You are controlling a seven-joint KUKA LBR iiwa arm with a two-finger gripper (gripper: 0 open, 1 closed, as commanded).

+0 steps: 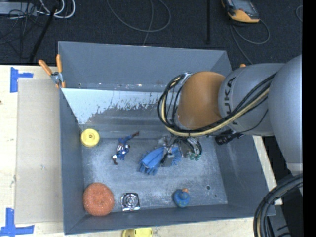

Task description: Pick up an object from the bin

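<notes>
The gripper (174, 149) is hanging low in the grey bin (217, 181), right against a ragged blue thing (154, 160) that is lying on its side away from the arm; contact cannot be told. Farther out that way, a small blue toy (121, 150) and a yellow disc (90, 138) are lying. Nearer the front wall, an orange scrubber ball (98, 199), a metal piece (130, 201) and a blue knob (181, 198) are sitting well apart from the gripper.

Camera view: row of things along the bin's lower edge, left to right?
Orange round fuzzy scouring pad → small shiny silver metal piece → small blue rounded plastic toy.
</notes>
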